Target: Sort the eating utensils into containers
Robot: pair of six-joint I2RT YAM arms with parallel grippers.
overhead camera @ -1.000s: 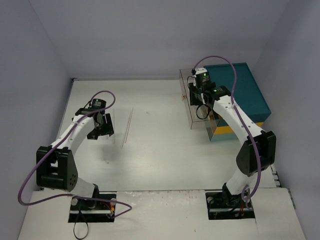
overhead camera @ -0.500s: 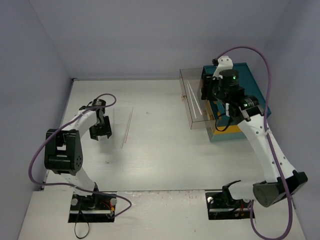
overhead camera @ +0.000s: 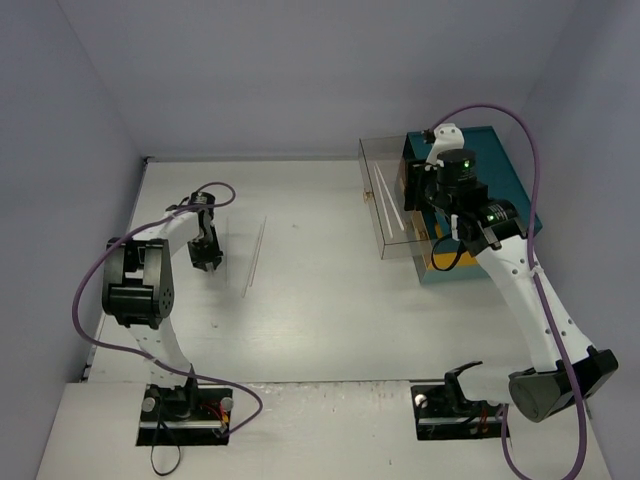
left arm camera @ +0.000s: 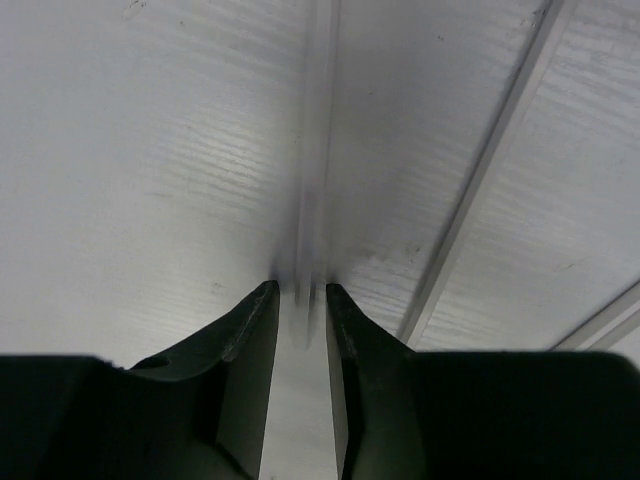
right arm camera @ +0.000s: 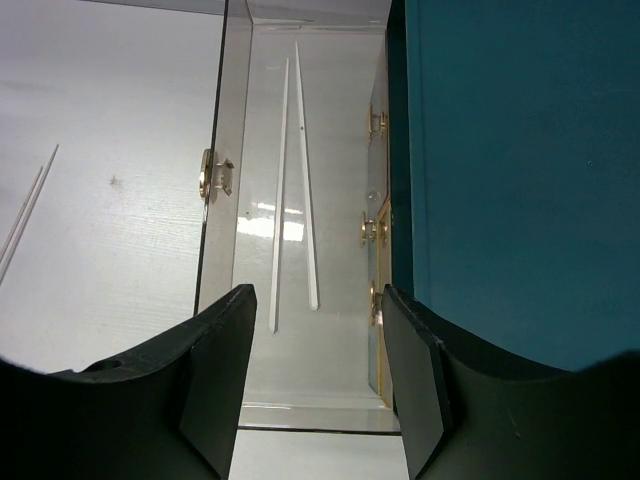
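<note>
The right gripper (right arm camera: pixel 318 292) is held above a clear box (right arm camera: pixel 345 120), with its jaws spread wide and nothing between them. Two thin pale utensils (right arm camera: pixel 306 180) are seen lying lengthwise on the floor of the box. They are close together at the far end and further apart at the near end. A brass-coloured latch (right arm camera: pixel 214 172) is fixed to the box wall that faces the open table. The opposite side of the box is set against a teal chest (right arm camera: pixel 510 180), on which a yellow band (overhead camera: pixel 450 262) is visible from above.

The left gripper (left arm camera: pixel 301 290) is held low over the white table (overhead camera: pixel 320 300), well apart from the box. Its jaws are set nearly together, with only a narrow gap between them. A thin blurred strip (left arm camera: pixel 318 150) is seen running away from that gap. It cannot be told what the strip is, nor whether it is pinched. Beside it, another slim utensil (left arm camera: pixel 478 185) is laid flat on the table, clear of the fingers, and a third pale line (left arm camera: pixel 600 320) is cut off at the picture's edge.
</note>
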